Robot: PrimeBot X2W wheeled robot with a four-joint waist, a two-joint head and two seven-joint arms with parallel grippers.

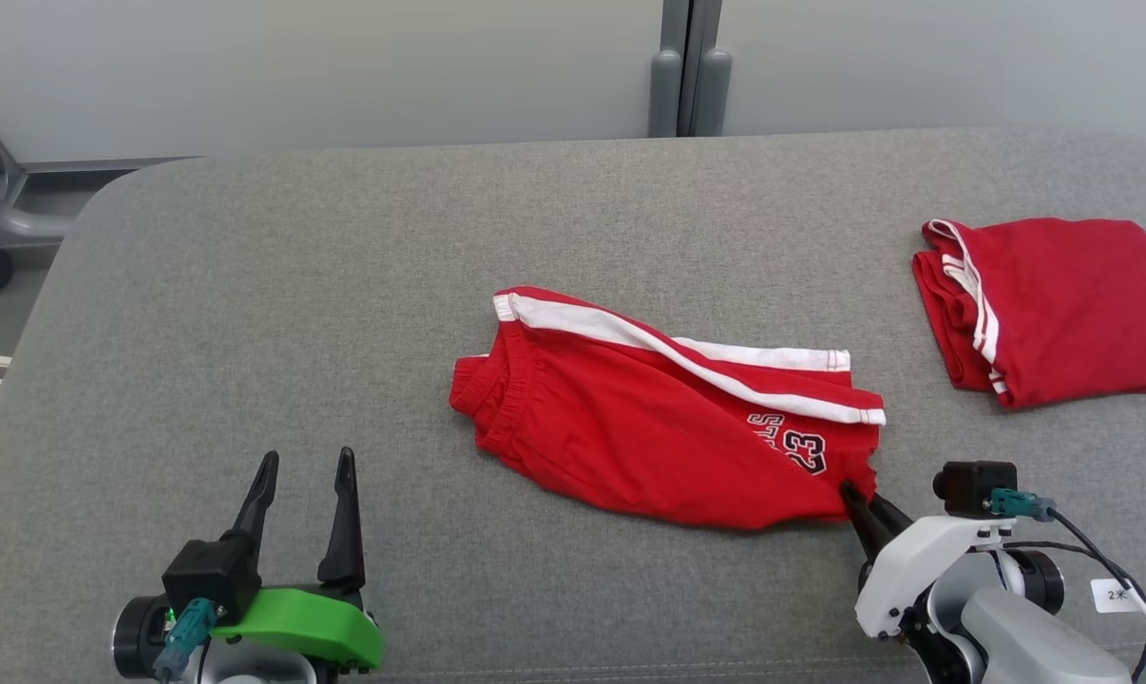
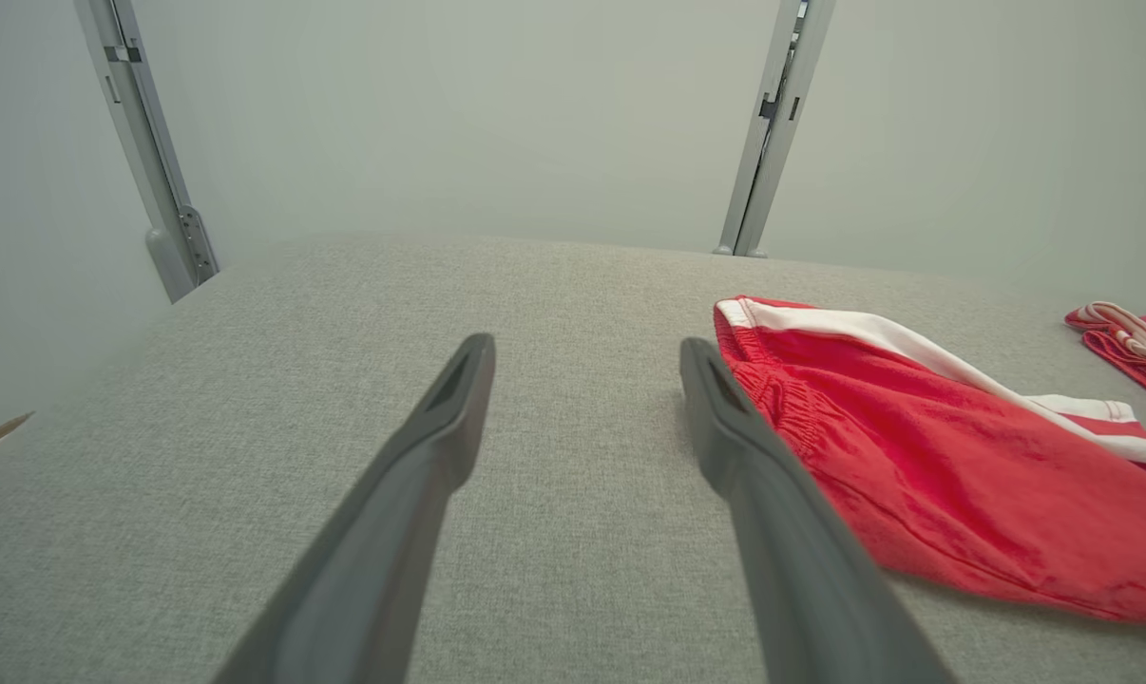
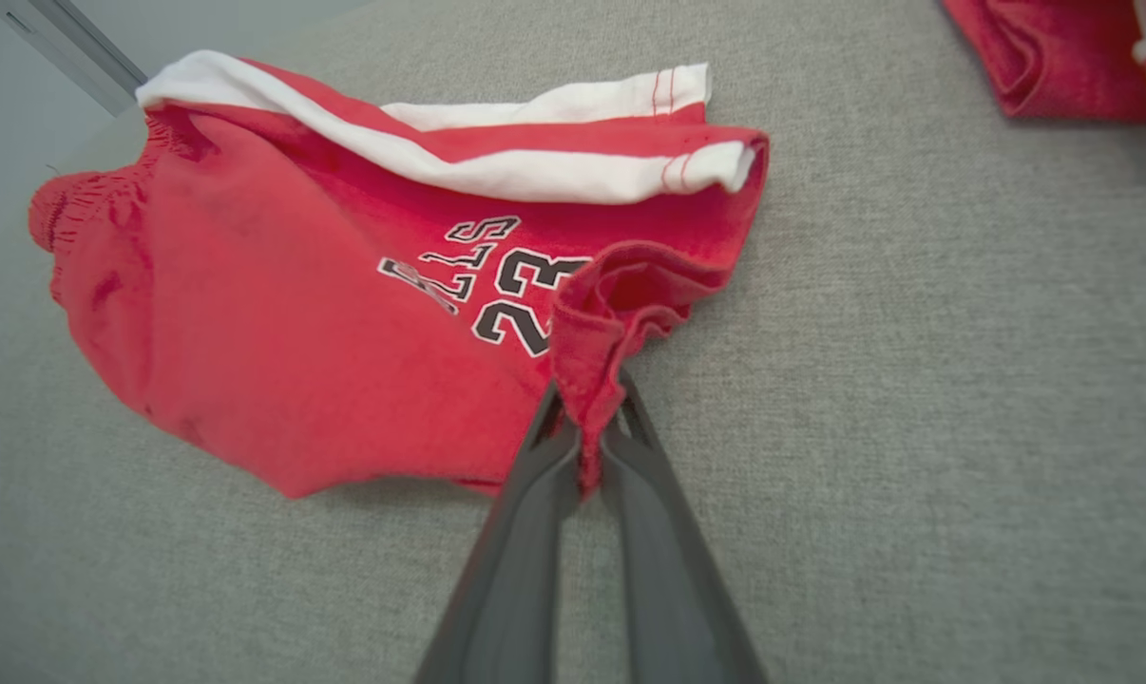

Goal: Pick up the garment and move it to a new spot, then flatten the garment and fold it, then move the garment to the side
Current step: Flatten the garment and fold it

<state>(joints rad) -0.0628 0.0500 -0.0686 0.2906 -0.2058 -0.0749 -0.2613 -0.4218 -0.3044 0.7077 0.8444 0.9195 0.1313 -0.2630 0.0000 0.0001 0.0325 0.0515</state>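
At the shorts' (image 3: 297, 313) hem, low right tool (image 3: 587, 408) pinches cloth.

The garment (image 1: 649, 437) is a pair of red shorts with an elasticated waistband, white side stripes and a dark print reading "23" near one leg hem. It lies loose and wrinkled around the middle of the grey worktop (image 1: 345, 285), with the waistband toward the robot's left and the leg openings toward its right. The far edge is folded over so that two white stripes show, and the near right hem corner is bunched up, pinched between the closed fingers of the right claw (image 3: 587, 408).
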